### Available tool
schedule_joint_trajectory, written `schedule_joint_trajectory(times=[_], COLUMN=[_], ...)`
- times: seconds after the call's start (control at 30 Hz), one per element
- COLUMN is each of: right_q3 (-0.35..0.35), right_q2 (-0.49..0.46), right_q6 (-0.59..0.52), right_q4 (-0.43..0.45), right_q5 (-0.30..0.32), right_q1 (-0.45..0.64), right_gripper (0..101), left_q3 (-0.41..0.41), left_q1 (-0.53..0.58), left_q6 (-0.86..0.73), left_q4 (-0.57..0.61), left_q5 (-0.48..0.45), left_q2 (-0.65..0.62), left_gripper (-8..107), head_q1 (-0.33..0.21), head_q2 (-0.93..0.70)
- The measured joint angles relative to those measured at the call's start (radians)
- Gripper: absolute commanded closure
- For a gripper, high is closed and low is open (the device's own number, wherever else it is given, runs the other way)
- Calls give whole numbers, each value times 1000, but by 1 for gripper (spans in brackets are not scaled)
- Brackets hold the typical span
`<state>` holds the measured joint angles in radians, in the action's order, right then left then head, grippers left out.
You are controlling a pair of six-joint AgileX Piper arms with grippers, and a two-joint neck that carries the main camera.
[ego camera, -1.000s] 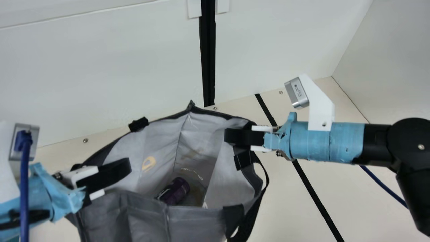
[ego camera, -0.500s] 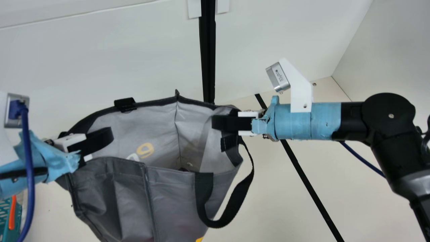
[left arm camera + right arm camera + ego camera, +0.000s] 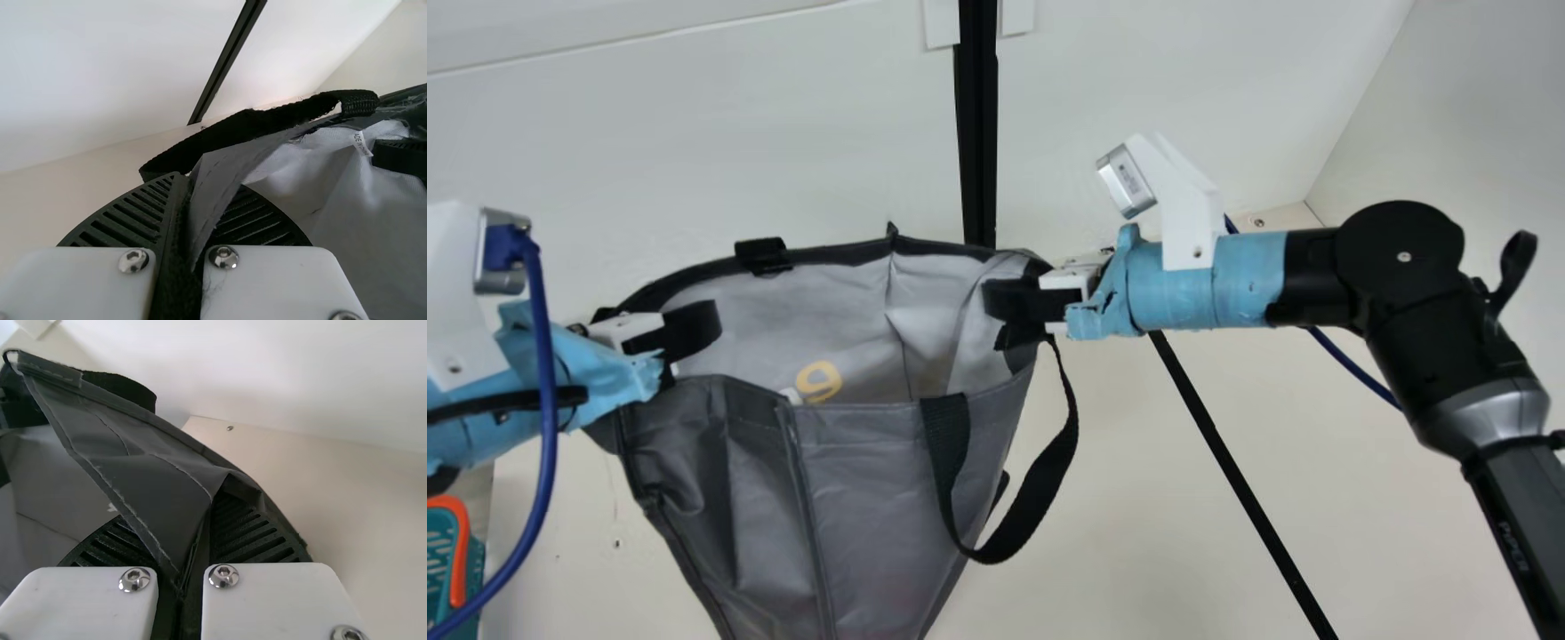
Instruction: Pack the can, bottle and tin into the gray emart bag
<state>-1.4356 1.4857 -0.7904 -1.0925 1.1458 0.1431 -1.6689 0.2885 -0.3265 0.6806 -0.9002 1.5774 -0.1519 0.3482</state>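
Observation:
The gray bag (image 3: 871, 498) hangs between both arms in the main view, its mouth spread and the lower part running past the bottom edge. My left gripper (image 3: 685, 342) holds its left rim; in the left wrist view my left gripper (image 3: 183, 227) is shut on gray cloth and black webbing. At the right rim is my right gripper (image 3: 1014, 302); in the right wrist view my right gripper (image 3: 193, 547) pinches a fold of the bag (image 3: 147, 477). The bag's front wall hides what lies inside.
A teal basket with an orange handle (image 3: 461, 551) stands at the lower left. A black strip (image 3: 1227, 462) runs across the cream table (image 3: 1138, 551) to the right of the bag. The white wall (image 3: 694, 151) rises behind.
Both arms have moved up in the view, the right one also leftward, moving the bag level toward the back wall with them. The purple can inside has gone out of sight behind the front wall.

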Motion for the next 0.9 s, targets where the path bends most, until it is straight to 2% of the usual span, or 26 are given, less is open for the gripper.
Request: schedule_joint_trajectory(times=[0.33, 0.77, 0.9], right_q3=[-16, -16, -16], right_q2=[21, 21, 21], right_q6=[-21, -24, -24], right_q4=[12, 13, 13], right_q5=[-45, -45, -45], right_q1=[-37, -37, -37], right_gripper=[101, 101, 101], left_q3=[-19, -21, -21], left_q1=[18, 22, 22], left_q6=[8, 8, 8], left_q4=[-43, -43, -43], left_q5=[42, 53, 53], left_q2=[19, 19, 19], left_gripper=[89, 89, 75], head_q1=[0, -2, 0], head_q2=[0, 0, 0])
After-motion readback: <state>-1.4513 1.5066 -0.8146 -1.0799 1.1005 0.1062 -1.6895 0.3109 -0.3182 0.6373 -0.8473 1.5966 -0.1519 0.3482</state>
